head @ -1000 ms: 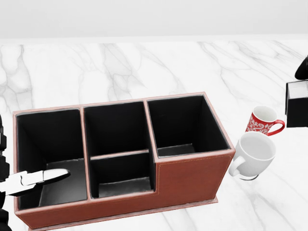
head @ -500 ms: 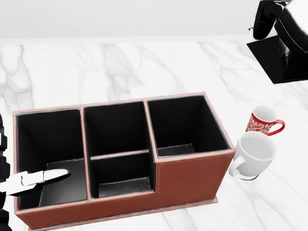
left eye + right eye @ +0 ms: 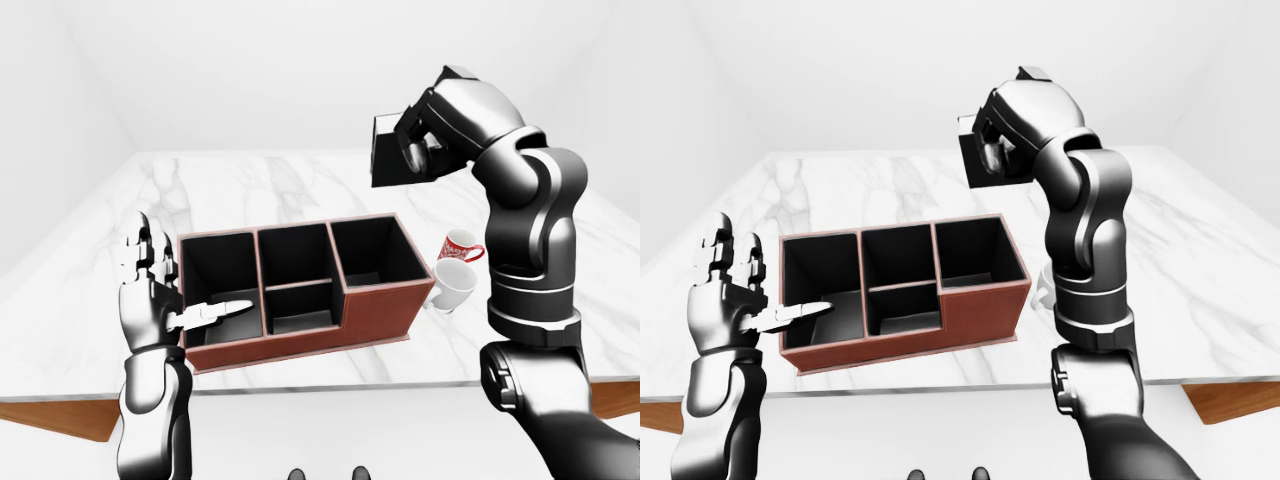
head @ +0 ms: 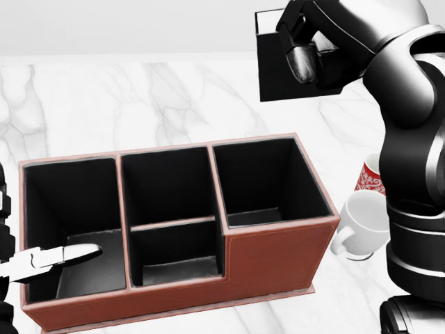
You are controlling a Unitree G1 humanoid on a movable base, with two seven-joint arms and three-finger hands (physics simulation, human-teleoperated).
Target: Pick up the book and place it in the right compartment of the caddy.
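Note:
My right hand (image 4: pixel 302 52) is shut on the black book (image 4: pixel 272 66) and holds it high above the red-brown caddy (image 4: pixel 278 261), over and beyond its right compartment (image 4: pixel 268 184). The book also shows in the left-eye view (image 3: pixel 385 155). The caddy has black compartments: left, two middle ones, and right. My left hand (image 3: pixel 150 290) is open at the caddy's left end, one finger (image 4: pixel 73 254) reaching over the left compartment.
A white mug (image 4: pixel 361 226) and a red patterned mug (image 4: pixel 368 179) stand on the marble table (image 4: pixel 139 104) right of the caddy, partly behind my right arm (image 4: pixel 414 139). The table's near edge shows in the left-eye view (image 3: pixel 330 385).
My right arm has swung the book from the head view's right edge up and left. It now hangs above the caddy's right end. The arm now covers part of the mugs.

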